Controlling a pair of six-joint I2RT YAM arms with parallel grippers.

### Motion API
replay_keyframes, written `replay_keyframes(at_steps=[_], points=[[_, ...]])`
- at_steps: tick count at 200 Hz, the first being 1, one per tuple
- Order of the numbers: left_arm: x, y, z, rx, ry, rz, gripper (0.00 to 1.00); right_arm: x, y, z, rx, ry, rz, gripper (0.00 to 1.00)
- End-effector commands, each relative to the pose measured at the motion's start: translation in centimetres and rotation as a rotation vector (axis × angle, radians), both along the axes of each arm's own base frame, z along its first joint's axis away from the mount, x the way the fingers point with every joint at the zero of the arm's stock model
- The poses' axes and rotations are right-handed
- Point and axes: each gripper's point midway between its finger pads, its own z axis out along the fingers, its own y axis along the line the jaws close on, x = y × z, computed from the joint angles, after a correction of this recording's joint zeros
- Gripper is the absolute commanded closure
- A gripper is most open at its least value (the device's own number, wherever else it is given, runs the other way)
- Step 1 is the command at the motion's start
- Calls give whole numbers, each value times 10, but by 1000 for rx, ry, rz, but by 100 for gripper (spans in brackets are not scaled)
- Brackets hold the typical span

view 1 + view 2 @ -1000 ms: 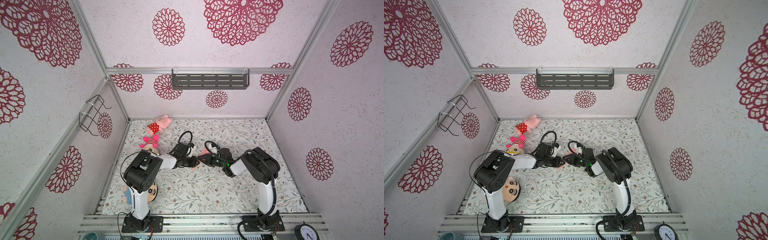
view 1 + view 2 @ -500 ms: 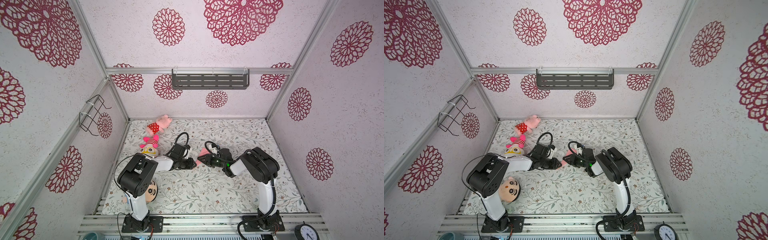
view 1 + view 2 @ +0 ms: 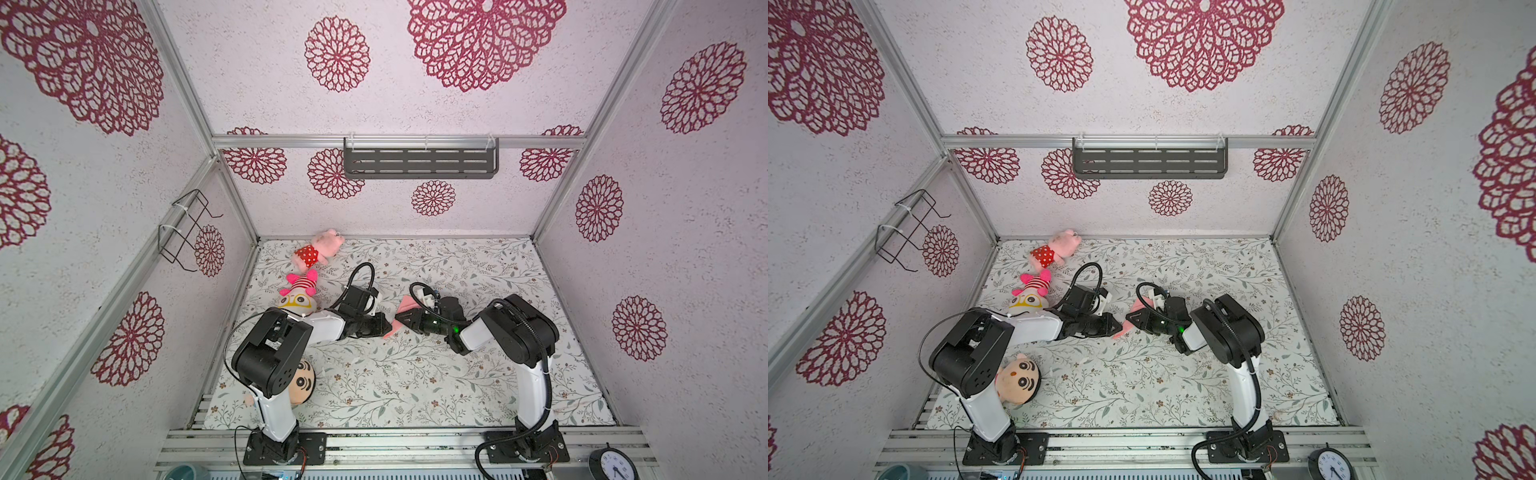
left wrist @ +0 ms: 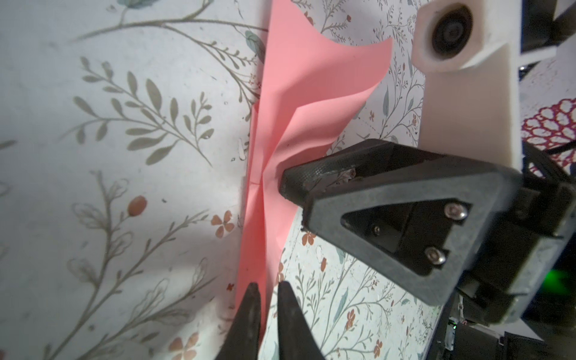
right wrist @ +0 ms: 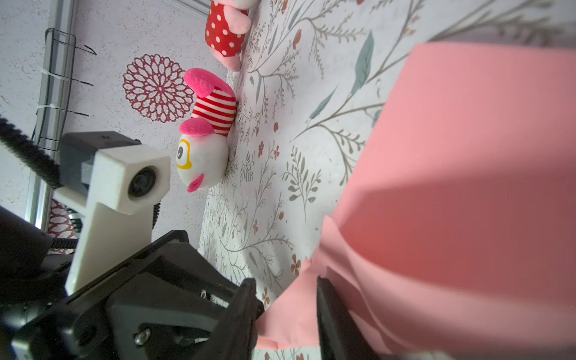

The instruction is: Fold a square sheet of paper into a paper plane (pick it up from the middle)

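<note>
The square sheet of paper (image 3: 409, 304) (image 3: 1137, 308) is light pink and lies mid-table, folded into a narrow creased shape with raised flaps (image 4: 311, 78) (image 5: 452, 156). My left gripper (image 3: 386, 327) (image 3: 1117, 325) meets it from the left. In the left wrist view, that gripper (image 4: 268, 291) is slightly open around the paper's folded edge. My right gripper (image 3: 399, 320) (image 3: 1128, 321) (image 4: 288, 184) comes in from the right, tip against the crease. In the right wrist view, its jaws (image 5: 285, 296) stand apart with a flap between them. No paper plane as such is in view.
Along the table's left side lie a pink pig plush in a red dotted dress (image 3: 318, 249), a striped plush (image 3: 299, 291) and a boy-head plush (image 3: 302, 382). A grey shelf (image 3: 419, 162) hangs on the back wall, and a wire rack (image 3: 187, 228) on the left wall.
The left arm's elbow has swung toward the front left, uncovering the boy-head plush. Its gripper stays at the paper. The right arm has barely moved.
</note>
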Motion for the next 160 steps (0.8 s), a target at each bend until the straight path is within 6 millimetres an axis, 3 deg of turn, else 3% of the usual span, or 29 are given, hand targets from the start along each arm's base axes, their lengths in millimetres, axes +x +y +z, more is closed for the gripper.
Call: replay_keyframes(at_steps=[1, 116, 160], points=[[0, -1, 4, -14, 12, 1, 89, -3, -5, -19, -50, 52, -12, 64], [-14, 2, -11, 66, 50, -46, 93, -5, -12, -36, -103, 111, -51, 66], [-15, 0, -10, 71, 59, -53, 89, -7, -19, -45, -154, 145, -81, 68]])
